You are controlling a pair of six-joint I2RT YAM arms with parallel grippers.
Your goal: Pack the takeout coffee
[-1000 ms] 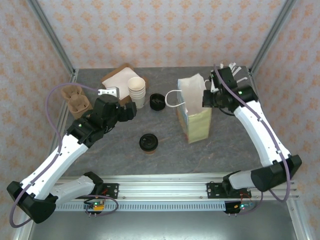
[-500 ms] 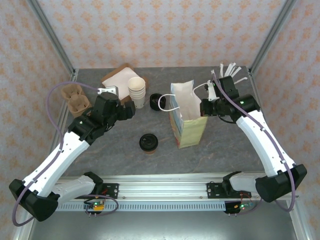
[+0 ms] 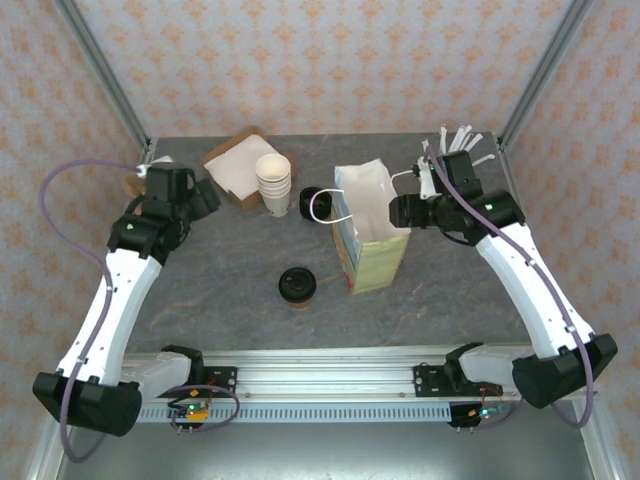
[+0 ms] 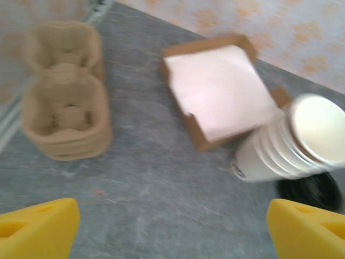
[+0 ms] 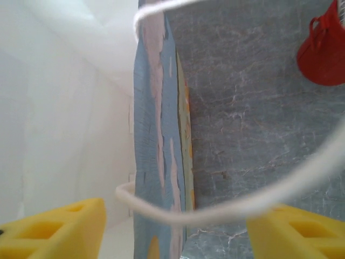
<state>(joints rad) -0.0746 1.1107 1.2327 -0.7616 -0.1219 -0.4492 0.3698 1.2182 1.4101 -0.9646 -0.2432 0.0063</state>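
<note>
- no readable text, brand or number anywhere tbh
- paper bag [image 3: 378,258] has blue-yellow print, no letters I can make out
- stacked cups [image 3: 273,182] look plain

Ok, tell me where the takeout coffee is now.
In the top view, the takeout coffee stands at the middle front of the table, just left of the paper bag and apart from it.

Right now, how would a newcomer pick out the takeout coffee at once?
Find the tall paper bag mid-table. Left of it and nearer the viewer, one small cup stands alone: the takeout coffee. It wears its black lid, unlike the lidless cup stack and loose lid farther back.
</note>
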